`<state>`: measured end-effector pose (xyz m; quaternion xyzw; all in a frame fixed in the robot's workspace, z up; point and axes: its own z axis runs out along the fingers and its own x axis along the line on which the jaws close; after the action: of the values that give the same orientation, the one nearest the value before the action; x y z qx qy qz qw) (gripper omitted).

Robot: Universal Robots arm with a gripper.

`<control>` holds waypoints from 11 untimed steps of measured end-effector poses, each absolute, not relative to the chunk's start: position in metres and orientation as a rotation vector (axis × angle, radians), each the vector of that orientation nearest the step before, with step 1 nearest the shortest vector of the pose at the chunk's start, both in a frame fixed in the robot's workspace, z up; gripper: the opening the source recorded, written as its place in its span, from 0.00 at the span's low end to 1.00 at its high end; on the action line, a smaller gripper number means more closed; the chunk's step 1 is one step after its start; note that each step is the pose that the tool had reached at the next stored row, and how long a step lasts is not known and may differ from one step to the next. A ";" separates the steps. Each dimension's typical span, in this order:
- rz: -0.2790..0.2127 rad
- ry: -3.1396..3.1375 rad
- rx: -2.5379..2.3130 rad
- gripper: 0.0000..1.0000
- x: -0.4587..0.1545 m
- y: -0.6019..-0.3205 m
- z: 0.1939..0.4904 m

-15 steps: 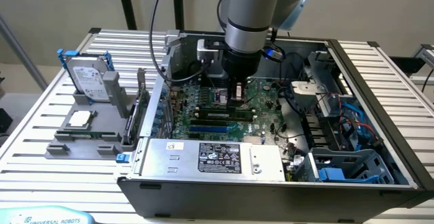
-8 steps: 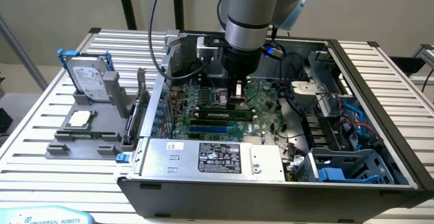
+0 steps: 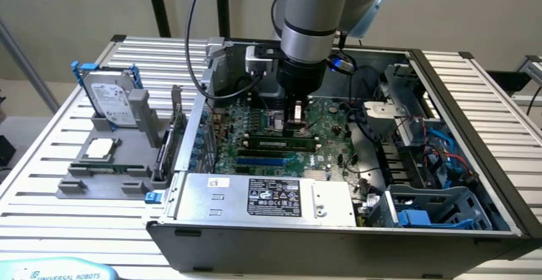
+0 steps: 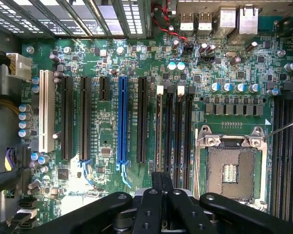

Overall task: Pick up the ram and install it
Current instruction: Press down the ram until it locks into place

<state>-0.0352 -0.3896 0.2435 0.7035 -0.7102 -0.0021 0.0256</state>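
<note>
**Directly over the memory slots: fingers closed, ram standing on the board**

The ram (image 3: 277,143), a narrow green stick with a pale label, stands on edge among the long black slots of the motherboard (image 3: 254,118), with its length running across the exterior view. It lies near the middle of the open computer case (image 3: 339,242). Whether it is fully seated in its slot cannot be told.

The gripper (image 3: 296,126) hangs straight down from the arm, with its tip just above and beside the middle of the ram's length. Contact between the two cannot be made out.

In the wrist view the gripper (image 4: 161,181) has its black fingers (image 4: 155,195) pressed together with nothing pinched between them. They are poised over the group of four parallel memory slots (image 4: 178,126). Beside these slots are a blue expansion slot (image 4: 122,119) on one side and the open processor socket (image 4: 230,168) with its metal frame on the other.

A silver power supply (image 3: 263,197) fills the near edge of the case, in front of the ram.

Outside the case, towards the exterior view's left, a grey holder (image 3: 72,188) rests on the slatted table (image 3: 491,89). It carries an upright hard drive (image 3: 110,96) in a blue bracket and a silver square processor chip (image 3: 101,146). A dark expansion card (image 3: 174,134) stands between the holder and the case wall.
</note>
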 end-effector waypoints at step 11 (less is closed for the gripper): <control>-0.005 -2.197 2.176 0.11 -0.037 -0.390 0.240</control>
<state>-0.0366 -0.3896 0.2402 0.7035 -0.7102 -0.0016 0.0249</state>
